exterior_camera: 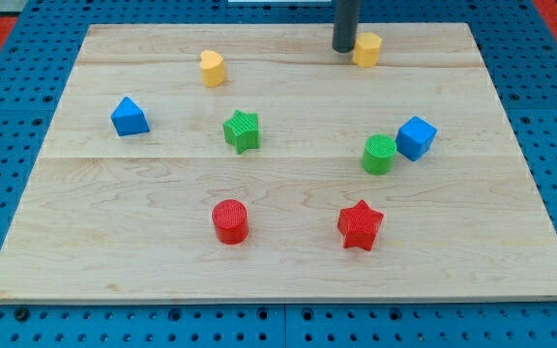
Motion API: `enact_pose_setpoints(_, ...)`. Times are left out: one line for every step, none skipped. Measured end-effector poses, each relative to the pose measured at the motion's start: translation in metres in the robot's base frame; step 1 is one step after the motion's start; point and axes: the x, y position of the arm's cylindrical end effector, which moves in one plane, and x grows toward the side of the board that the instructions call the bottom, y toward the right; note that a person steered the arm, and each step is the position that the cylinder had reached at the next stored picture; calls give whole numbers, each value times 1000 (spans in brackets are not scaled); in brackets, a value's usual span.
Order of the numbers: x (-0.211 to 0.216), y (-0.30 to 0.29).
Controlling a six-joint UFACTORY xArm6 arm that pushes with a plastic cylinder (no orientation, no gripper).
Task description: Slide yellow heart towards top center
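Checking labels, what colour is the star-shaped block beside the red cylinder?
Red star-shaped block, camera view.

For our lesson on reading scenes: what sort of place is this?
Probably a robotics lab bench: a wooden board on blue perforated matting, small coloured blocks such as a yellow heart, and my tip beside a yellow block.

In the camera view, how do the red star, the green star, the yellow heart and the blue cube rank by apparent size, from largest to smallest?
1. red star, though it lies nearest the view's bottom, so nearness may enlarge it.
2. blue cube and green star: they look alike, so I do not rank them.
3. yellow heart, farthest up the board.
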Motion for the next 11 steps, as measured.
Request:
enact_pose_setpoints(0, 30)
enact_pose_setpoints(0, 41)
enact_pose_setpoints(28, 6)
enact_pose_setpoints(67, -25)
enact_pose_setpoints(93, -82)
enact_pose_setpoints(85, -153)
enact_pose_setpoints(81, -218)
enact_pose_setpoints(70, -242)
enact_pose_setpoints(66, -190)
enact_pose_setpoints(23, -177)
enact_pose_setpoints(-1, -177)
